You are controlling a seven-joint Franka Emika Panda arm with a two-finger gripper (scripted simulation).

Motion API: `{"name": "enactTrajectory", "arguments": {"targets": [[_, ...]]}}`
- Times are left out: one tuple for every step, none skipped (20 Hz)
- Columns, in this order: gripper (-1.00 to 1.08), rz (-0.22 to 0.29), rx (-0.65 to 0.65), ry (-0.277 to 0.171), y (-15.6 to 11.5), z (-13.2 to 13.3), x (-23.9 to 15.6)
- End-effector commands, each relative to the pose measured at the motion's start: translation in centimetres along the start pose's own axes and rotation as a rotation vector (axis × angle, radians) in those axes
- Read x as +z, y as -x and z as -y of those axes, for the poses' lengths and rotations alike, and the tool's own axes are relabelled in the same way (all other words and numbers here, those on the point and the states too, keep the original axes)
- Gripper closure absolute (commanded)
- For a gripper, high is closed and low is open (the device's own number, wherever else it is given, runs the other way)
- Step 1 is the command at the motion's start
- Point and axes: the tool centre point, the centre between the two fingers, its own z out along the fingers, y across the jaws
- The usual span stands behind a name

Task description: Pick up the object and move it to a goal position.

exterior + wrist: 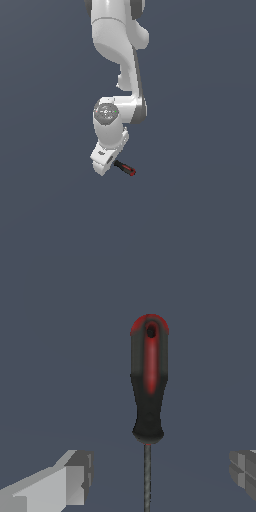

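Screwdriver [148, 381]: black-and-red handle, thin dark shaft, flat on grey worktop [200, 210]. Handle protruding toward exterior view's right from beneath white claw [104, 165]. Claw [159, 476]: fingers [75, 476] spread wide apart, straddling shaft, touching neither side. Nothing gripped.

In the exterior view, the screwdriver [126, 168] shaft is hidden behind the gripper [102, 162], whose fingertips cannot be made out. In the wrist view, the shaft's tip is cut off, and both fingers [70, 481] are clipped.
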Motion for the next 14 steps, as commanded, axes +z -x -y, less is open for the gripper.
{"name": "enactTrajectory", "arguments": {"targets": [[-0.92,-0.001,-0.014,0.000,0.0,0.0,0.2],[-0.92,-0.001,-0.016,0.000,0.0,0.0,0.2],[-0.92,-0.001,-0.017,-0.001,0.0,-0.1,0.2],[-0.92,0.000,-0.012,-0.001,0.0,0.0,0.2],[-0.92,0.000,-0.012,-0.001,0.0,0.0,0.2],[-0.92,0.000,-0.012,-0.001,0.0,0.0,0.3],[-0.92,0.000,-0.012,-0.001,0.1,0.0,0.5],[-0.92,0.000,-0.013,-0.001,0.0,0.0,0.7],[-0.92,0.000,-0.013,-0.001,0.0,0.0,1.1],[-0.92,0.000,-0.013,-0.001,0.1,0.0,1.4],[-0.92,0.000,-0.014,-0.001,0.0,0.0,1.9],[-0.92,0.000,-0.015,-0.001,0.0,0.0,2.4],[-0.92,0.000,-0.015,-0.001,0.1,0.1,3.0],[-0.92,0.000,-0.016,-0.001,0.1,0.1,3.6]]}}
